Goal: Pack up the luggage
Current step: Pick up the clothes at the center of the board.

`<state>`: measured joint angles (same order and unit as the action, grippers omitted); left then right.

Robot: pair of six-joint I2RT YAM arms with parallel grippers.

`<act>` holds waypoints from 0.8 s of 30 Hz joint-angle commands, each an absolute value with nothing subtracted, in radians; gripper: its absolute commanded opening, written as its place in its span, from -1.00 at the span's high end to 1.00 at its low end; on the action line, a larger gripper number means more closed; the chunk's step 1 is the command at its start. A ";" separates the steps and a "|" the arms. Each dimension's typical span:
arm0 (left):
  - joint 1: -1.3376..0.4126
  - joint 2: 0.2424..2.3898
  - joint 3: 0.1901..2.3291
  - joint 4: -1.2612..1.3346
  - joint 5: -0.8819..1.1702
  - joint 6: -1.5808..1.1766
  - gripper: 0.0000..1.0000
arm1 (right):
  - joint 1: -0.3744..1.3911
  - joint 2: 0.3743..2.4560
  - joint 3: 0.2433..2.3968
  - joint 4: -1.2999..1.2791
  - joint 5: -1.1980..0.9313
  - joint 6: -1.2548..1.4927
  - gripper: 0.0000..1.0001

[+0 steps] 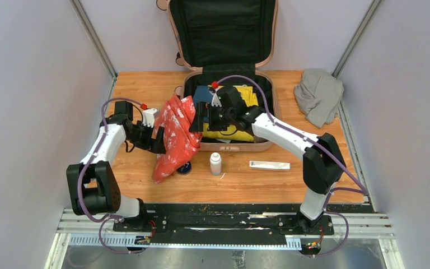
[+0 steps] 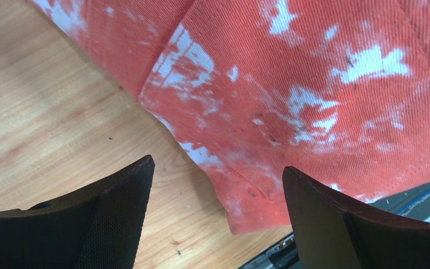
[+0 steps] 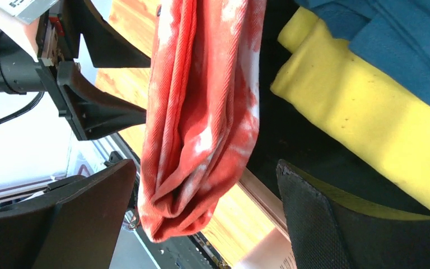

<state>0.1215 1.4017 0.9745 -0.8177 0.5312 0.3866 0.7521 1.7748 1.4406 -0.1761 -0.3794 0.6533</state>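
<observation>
The large pale pink hard-shell suitcase (image 1: pixel 224 33) lies open at the far middle of the wooden counter (image 1: pixel 145 84). Its black-lined lid stands upright against the back wall and its base lies flat on the wood. A folded blue garment (image 1: pixel 204 94) and a folded yellow garment (image 1: pixel 246 95) lie inside the base.

A red cloth mottled with white (image 1: pixel 174 131) hangs over the left rim of the base. Most of it spills down onto the counter outside the case.

The left gripper (image 2: pixel 218 166) sits just left of the suitcase, low over the counter and aimed at the red cloth. Its jaws stand wide apart, with the cloth's lower edge in front of the gap and nothing clamped between them.

The right gripper (image 3: pixel 205 163) hovers over the left part of the suitcase base and faces the same cloth from the other side. Its jaws are spread fully. The hanging fold of cloth appears between the fingers in the wrist view, but neither pad presses on it. The two grippers face each other across the cloth at the case's left rim.

On the counter in front of the suitcase stand a small white bottle (image 1: pixel 215 163) and a dark round object (image 1: pixel 185 168), and a flat white tube (image 1: pixel 269 165) lies to their right. A crumpled grey cloth (image 1: pixel 319 95) lies at the far right corner, apart from the case.
</observation>
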 commanded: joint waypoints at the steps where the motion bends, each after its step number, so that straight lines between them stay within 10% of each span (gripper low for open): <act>1: 0.124 1.407 0.960 -0.734 0.518 0.363 -0.77 | 0.762 1.720 1.442 -0.252 -0.330 0.589 -1.00; 9: 0.123 1.378 0.933 -0.644 0.459 0.304 -0.73 | 0.759 1.844 1.405 0.040 -0.637 0.851 -1.00; 24: 0.050 1.405 0.876 -0.538 0.383 0.284 -0.73 | 0.768 1.833 1.567 -0.508 -0.380 0.552 -1.00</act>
